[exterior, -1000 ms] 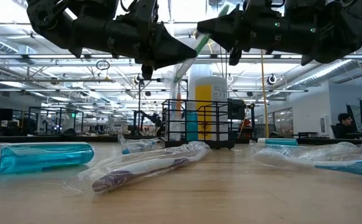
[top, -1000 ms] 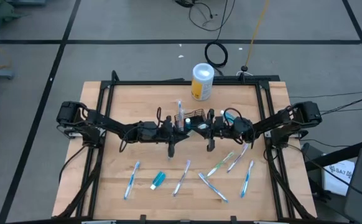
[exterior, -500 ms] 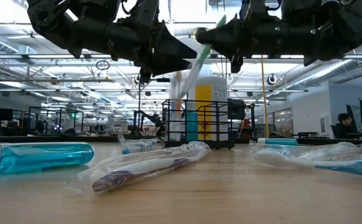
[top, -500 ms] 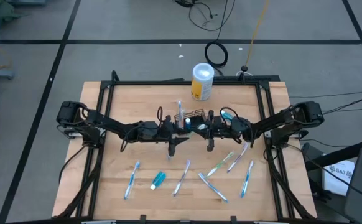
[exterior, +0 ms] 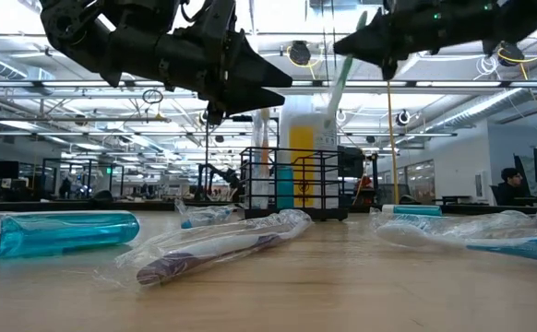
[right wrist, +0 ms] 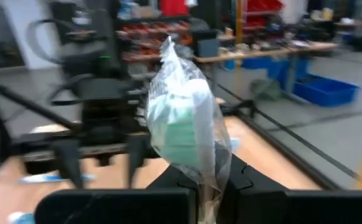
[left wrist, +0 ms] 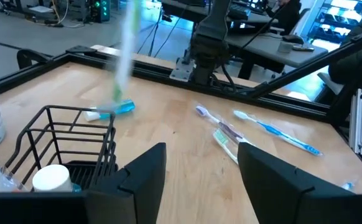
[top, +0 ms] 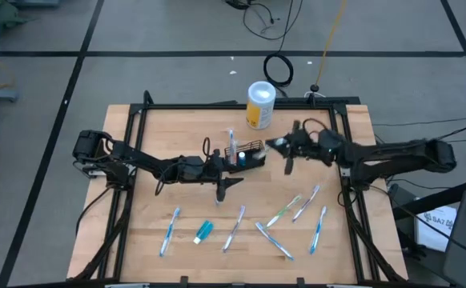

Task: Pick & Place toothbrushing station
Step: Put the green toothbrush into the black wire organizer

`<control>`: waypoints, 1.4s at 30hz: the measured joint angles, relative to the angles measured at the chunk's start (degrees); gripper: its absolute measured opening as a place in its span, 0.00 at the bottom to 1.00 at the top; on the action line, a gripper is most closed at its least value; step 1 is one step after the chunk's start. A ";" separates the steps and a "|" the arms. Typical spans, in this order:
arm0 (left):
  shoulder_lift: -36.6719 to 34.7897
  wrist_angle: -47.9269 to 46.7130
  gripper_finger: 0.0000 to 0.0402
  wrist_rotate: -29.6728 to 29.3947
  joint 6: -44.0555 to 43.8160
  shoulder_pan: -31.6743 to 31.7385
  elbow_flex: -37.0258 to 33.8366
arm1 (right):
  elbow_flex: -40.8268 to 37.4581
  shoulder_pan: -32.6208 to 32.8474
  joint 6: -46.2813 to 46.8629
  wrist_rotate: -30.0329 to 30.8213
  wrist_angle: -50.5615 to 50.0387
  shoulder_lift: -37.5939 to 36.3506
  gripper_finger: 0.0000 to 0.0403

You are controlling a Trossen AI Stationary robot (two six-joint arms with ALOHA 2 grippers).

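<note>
The toothbrushing station, a small black wire basket (top: 251,154), stands mid-table with a white toothbrush and a teal tube upright in it (exterior: 294,183). My left gripper (top: 235,165) hovers open just left of the basket (left wrist: 63,143), with nothing between its fingers (left wrist: 199,180). My right gripper (top: 273,144) hangs above the table to the basket's right. It is shut on a green toothbrush in a clear wrapper (right wrist: 184,124), which also shows in the low view (exterior: 340,74). My right gripper pinches the wrapped toothbrush between its two fingers, with the clear wrapper (right wrist: 201,177) bunched at the fingertips. The fingers lie level, coming from the table's right, across the brush. The brush is lifted clear, tilted a little from upright, its longer part (exterior: 335,92) hanging below the fingers.
A white-and-yellow canister (top: 260,104) stands at the far edge behind the basket. Several wrapped toothbrushes (top: 284,211) (top: 170,230) and a teal tube (top: 204,231) lie across the near half of the table. Black frame rails (top: 137,120) border the board.
My left gripper has opened beside the basket and stayed in place. My right gripper has drawn back toward the table's right and far edge and risen, carrying the wrapped green toothbrush away from my left gripper. The brush now stands steeper.
</note>
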 joint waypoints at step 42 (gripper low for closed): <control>0.00 -5.41 0.52 0.32 0.04 2.61 0.02 | 10.48 -13.44 -4.83 -5.97 -11.76 21.18 0.28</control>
